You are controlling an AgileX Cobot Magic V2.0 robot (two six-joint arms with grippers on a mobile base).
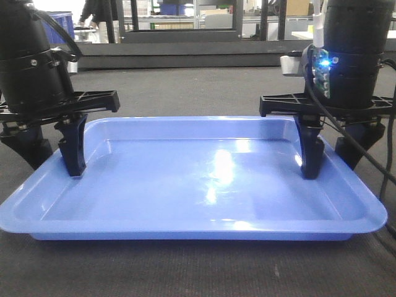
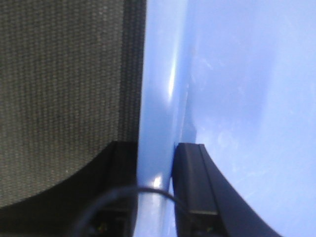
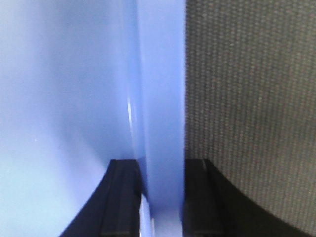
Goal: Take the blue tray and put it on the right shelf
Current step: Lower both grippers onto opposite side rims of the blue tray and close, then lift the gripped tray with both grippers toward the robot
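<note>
The blue tray point(image 1: 204, 179) is wide, shallow and glossy, and spans the dark felt table point(image 1: 185, 272) in the front view. My left gripper point(image 1: 54, 154) straddles its left rim, one finger inside the tray and one outside. The left wrist view shows that gripper point(image 2: 155, 165) shut on the rim of the tray point(image 2: 158, 98). My right gripper point(image 1: 334, 154) straddles the right rim in the same way. In the right wrist view this gripper point(image 3: 160, 173) is shut on the tray's wall point(image 3: 160, 89). The right shelf is out of view.
Dark woven felt point(image 2: 64, 89) lies just outside the tray on both sides point(image 3: 247, 98). Behind the table stand a dark frame point(image 1: 179, 34) and a deep blue bin point(image 1: 62, 21). Black cables point(image 1: 377, 167) hang by the right arm.
</note>
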